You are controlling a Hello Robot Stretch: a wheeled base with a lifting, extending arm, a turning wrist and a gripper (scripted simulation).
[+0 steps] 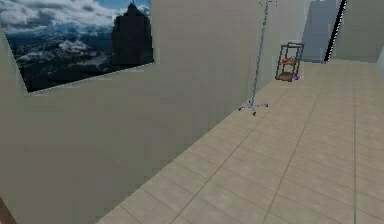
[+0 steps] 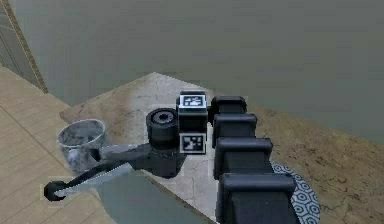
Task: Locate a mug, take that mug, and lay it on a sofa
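Item: mug (image 2: 82,142), found; sofa pending.
Gripper (image 2: 70,176) at its 5 o'clock; I cannot tell grip or hold.

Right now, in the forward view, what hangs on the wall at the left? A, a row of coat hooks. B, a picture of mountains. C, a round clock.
B: the picture on the wall shows dark, snowy mountains under a cloudy sky.
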